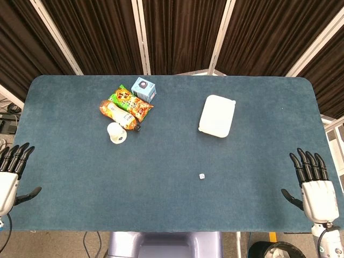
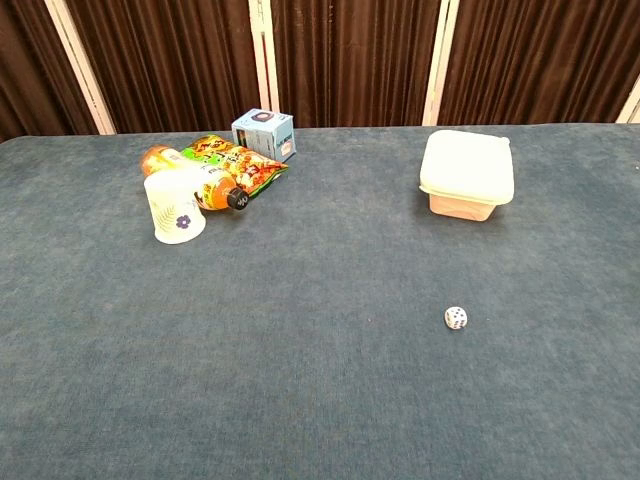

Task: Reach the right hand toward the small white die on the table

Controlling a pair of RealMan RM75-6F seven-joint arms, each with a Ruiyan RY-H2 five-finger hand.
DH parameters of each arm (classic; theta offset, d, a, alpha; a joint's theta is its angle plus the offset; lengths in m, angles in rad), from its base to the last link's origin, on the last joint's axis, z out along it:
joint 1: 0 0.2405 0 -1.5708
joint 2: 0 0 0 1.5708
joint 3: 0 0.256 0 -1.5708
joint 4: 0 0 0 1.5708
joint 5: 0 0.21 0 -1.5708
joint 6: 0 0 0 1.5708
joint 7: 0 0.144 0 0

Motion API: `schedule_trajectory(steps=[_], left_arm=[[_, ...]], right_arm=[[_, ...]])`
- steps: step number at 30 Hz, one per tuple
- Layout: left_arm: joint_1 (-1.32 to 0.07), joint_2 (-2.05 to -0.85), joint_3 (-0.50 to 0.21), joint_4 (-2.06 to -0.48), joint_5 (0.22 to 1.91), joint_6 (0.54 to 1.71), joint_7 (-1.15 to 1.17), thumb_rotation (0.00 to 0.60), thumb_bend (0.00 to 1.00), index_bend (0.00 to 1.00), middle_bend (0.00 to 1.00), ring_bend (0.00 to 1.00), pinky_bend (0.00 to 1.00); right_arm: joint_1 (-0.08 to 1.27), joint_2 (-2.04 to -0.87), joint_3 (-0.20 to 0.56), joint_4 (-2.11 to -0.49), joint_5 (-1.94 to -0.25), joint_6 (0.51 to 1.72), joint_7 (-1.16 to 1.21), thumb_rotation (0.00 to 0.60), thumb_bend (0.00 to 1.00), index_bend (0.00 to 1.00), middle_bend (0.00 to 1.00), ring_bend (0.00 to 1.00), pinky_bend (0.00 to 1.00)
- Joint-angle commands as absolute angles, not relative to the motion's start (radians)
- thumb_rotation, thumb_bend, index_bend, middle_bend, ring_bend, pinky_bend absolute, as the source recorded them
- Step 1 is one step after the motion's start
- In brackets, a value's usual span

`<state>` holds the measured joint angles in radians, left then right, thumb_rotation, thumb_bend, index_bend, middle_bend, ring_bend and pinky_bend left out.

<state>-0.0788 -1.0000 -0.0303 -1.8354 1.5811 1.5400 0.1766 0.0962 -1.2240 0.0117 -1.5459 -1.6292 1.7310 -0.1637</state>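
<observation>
Right hand [image 1: 316, 188] at near right table [image 1: 161, 204] edge, fingers wide, holding nothing; die [image 1: 202, 176] well left, waiting for reach.

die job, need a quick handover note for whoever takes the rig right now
Right hand: open, fingers spread, holding nothing, parked at the table's near right edge. It shows only in the head view.
Left hand: open, idle at the near left edge, holding nothing.
The small white die lies alone on the blue table, in the near middle-right part, well to the left of the right hand and nearer than the white lidded box.
The cup, bottle, snack bag and small blue box cluster far left, off the path.
Done: nothing yet.
Left: move the right hand inward to the die.
</observation>
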Motion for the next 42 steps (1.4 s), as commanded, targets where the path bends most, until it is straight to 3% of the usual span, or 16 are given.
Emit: schedule_trajectory(steps=[1,7,8,9,10,11,12,13,15,16,28,34,42], left_arm=[[-0.079,-1.0,-0.032,-1.84,1.583,1.542,0.179,0.6,0.0,0.0,0.0,0.0,0.0],[-0.08,-1.005,-0.032,-1.841,1.579,1.537,0.196,0.6,0.0,0.0,0.0,0.0,0.0],[-0.08,-1.005,-0.033,-1.841,1.578,1.538,0.198,0.6,0.0,0.0,0.0,0.0,0.0],[-0.079,-1.006,-0.033,-1.84,1.576,1.539,0.198,0.6,0.0,0.0,0.0,0.0,0.0],[-0.079,-1.007,-0.034,-1.84,1.575,1.539,0.199,0.6,0.0,0.0,0.0,0.0,0.0],[-0.079,-1.008,-0.035,-1.839,1.574,1.539,0.2,0.6,0.0,0.0,0.0,0.0,0.0],[-0.079,-1.009,-0.035,-1.837,1.571,1.538,0.2,0.6,0.0,0.0,0.0,0.0,0.0],[-0.08,-1.009,-0.036,-1.835,1.567,1.535,0.2,0.6,0.0,0.0,0.0,0.0,0.0],[-0.083,-1.012,-0.04,-1.832,1.556,1.528,0.202,0.6,0.0,0.0,0.0,0.0,0.0],[-0.085,-1.013,-0.042,-1.828,1.55,1.525,0.205,0.6,0.0,0.0,0.0,0.0,0.0],[-0.097,-1.031,-0.057,-1.808,1.487,1.492,0.237,0.6,0.0,0.0,0.0,0.0,0.0],[-0.103,-1.037,-0.059,-1.802,1.474,1.482,0.246,0.6,0.0,0.0,0.0,0.0,0.0],[-0.108,-1.043,-0.059,-1.801,1.464,1.472,0.259,0.6,0.0,0.0,0.0,0.0,0.0]], right_arm=[[0.091,-1.229,0.014,-1.536,-1.638,1.729,-0.167,0.6,0.0,0.0,0.0,0.0,0.0],[0.096,-1.231,0.013,-1.529,-1.65,1.697,-0.174,0.6,0.0,0.0,0.0,0.0,0.0],[0.099,-1.231,0.012,-1.531,-1.651,1.688,-0.176,0.6,0.0,0.0,0.05,0.01,0.0],[0.104,-1.231,0.011,-1.535,-1.652,1.677,-0.178,0.6,0.0,0.0,0.17,0.09,0.0],[0.109,-1.231,0.012,-1.539,-1.654,1.666,-0.181,0.6,0.02,0.0,0.37,0.23,0.02],[0.116,-1.232,0.015,-1.543,-1.656,1.656,-0.184,0.6,0.05,0.0,0.51,0.34,0.09],[0.129,-1.232,0.015,-1.551,-1.662,1.634,-0.189,0.6,0.14,0.0,0.68,0.51,0.29],[0.144,-1.229,0.01,-1.565,-1.667,1.601,-0.19,0.6,0.25,0.0,0.76,0.62,0.56],[0.192,-1.219,0.004,-1.604,-1.677,1.508,-0.204,0.6,0.4,0.0,0.86,0.74,0.9],[0.211,-1.213,0.0,-1.624,-1.675,1.465,-0.215,0.6,0.45,0.0,0.88,0.77,0.97],[0.401,-1.276,0.014,-1.742,-1.517,1.03,-0.505,0.6,0.48,0.0,0.9,0.78,1.0],[0.444,-1.324,0.028,-1.753,-1.382,0.937,-0.616,0.6,0.48,0.0,0.9,0.79,1.0],[0.483,-1.368,0.028,-1.741,-1.288,0.91,-0.693,0.6,0.48,0.02,0.9,0.79,1.0]])
